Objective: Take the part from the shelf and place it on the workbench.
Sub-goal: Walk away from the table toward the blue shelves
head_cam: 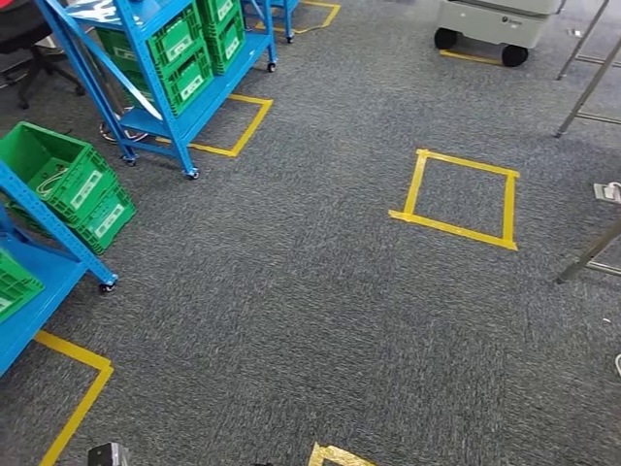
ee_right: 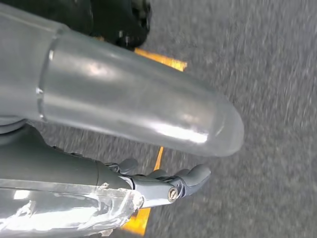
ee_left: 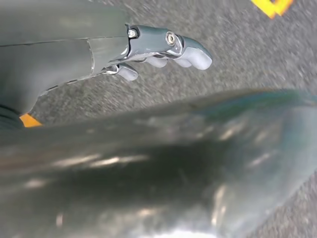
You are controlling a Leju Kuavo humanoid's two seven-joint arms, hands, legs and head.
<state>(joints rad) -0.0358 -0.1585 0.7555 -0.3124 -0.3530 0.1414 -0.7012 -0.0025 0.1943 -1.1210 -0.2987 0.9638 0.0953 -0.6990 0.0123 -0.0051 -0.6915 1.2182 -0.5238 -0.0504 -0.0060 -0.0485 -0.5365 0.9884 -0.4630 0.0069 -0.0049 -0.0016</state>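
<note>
Hanging over grey carpet [head_cam: 308, 291], both hands' fingers [ee_left: 186, 52] [ee_right: 194, 176] lie extended, holding nothing; two blue shelves [head_cam: 212, 92] carry green crates [head_cam: 179, 44].

Workshop or warehouse floor: blue wheeled shelves [head_cam: 183, 107], green crates [head_cam: 70, 180], yellow tape squares [head_cam: 458, 199].

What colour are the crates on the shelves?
Green, with white labels on their fronts. The crates sit on blue shelves, best seen in the head view.
</note>
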